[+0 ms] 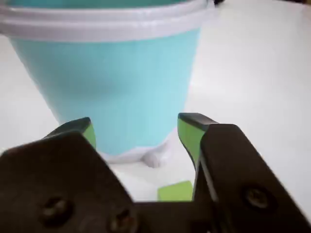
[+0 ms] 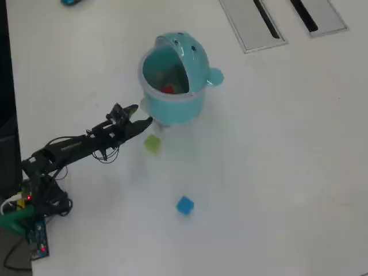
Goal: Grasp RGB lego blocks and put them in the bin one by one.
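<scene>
hovering low over white bench (image 2: 276,172), gripper (image 1: 138,133) part open, jaws empty, green pads facing each other. yellow-green block (image 1: 176,191) on bench between jaws, nearer right jaw in wrist view, not touched. teal bin (image 2: 172,75) just beyond fingertips, lid flipped up, red block (image 2: 168,89) inside. blue block (image 2: 184,205) well apart, nearer bottom of overhead view.

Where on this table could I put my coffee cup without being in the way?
Bare table right of the blue block, below the grey slotted panels. Also the top-left patch. It is crowded where the gripper, yellow-green block and bin meet.
</scene>
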Robot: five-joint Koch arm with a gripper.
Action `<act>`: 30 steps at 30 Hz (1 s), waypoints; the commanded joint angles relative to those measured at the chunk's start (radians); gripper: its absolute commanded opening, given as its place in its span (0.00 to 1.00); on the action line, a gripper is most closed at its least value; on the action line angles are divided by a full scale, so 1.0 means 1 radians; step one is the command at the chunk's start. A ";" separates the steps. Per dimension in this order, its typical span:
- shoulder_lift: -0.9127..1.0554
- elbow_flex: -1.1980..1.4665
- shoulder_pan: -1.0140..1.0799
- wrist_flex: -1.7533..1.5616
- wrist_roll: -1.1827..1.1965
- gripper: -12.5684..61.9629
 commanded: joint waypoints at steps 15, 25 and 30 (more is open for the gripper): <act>-0.143 -0.008 0.077 -0.101 -0.028 0.60; -0.152 0.107 0.087 -0.101 -0.071 0.61; -0.170 0.104 0.083 -0.115 -0.092 0.61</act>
